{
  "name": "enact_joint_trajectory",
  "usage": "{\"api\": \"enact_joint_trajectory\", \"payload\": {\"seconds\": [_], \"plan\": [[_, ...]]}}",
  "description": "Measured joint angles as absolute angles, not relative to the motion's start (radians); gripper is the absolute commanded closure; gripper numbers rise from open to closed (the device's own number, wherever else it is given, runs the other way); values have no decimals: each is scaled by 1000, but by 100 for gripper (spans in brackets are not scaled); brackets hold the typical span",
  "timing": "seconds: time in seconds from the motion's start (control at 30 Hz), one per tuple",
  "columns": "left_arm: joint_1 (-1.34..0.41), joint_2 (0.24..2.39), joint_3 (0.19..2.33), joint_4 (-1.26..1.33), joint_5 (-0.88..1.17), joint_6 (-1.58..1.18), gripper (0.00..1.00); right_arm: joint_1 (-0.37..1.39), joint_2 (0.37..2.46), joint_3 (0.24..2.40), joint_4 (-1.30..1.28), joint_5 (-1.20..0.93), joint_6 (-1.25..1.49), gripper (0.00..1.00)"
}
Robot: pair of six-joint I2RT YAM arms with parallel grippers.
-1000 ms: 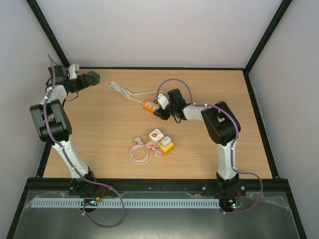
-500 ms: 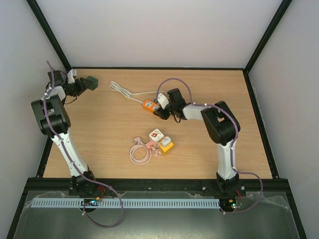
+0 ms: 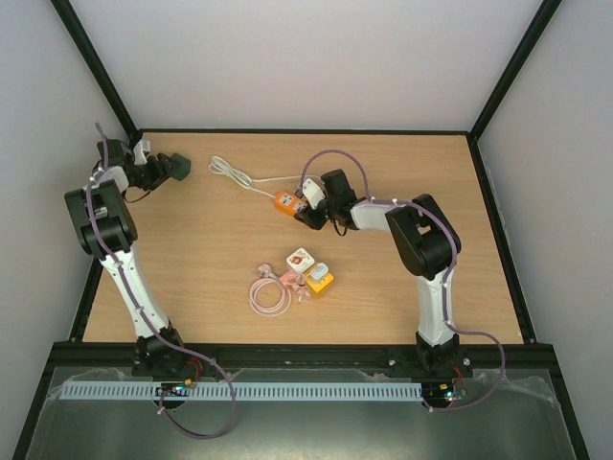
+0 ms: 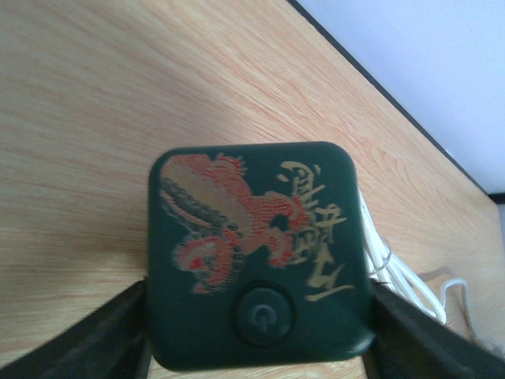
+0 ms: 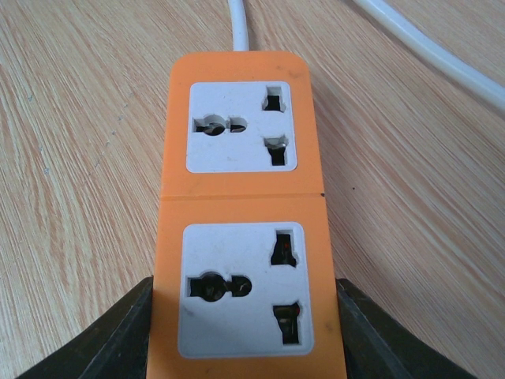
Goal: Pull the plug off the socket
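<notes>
Plug [image 3: 179, 165], dark green with a red-and-gold dragon, sat clamped in the left gripper's [image 4: 260, 347] jaws at the table's [image 3: 192, 249] far-left corner. Well apart to its right, the orange socket strip [image 5: 241, 197] lay on the wood, with the right gripper's [image 5: 246, 347] jaws closed on its end.

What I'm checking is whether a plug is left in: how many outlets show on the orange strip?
2, both empty: the far outlet by the white cord, the near outlet below it. The orange strip runs out of frame, so another may be hidden.
</notes>
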State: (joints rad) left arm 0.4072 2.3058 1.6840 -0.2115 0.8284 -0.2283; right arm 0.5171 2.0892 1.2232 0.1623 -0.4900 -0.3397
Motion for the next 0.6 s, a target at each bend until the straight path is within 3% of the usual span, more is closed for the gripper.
{"api": "enact_joint_trajectory", "payload": {"seconds": [0.17,0.6], "plan": [[408,2309,1690,-229,805,-231,1,517,2094,1233,159,-483,-332,90],[420,2236,1665,-285,691,-207,0,509,2128,1315,87,-464,-297,91]]}}
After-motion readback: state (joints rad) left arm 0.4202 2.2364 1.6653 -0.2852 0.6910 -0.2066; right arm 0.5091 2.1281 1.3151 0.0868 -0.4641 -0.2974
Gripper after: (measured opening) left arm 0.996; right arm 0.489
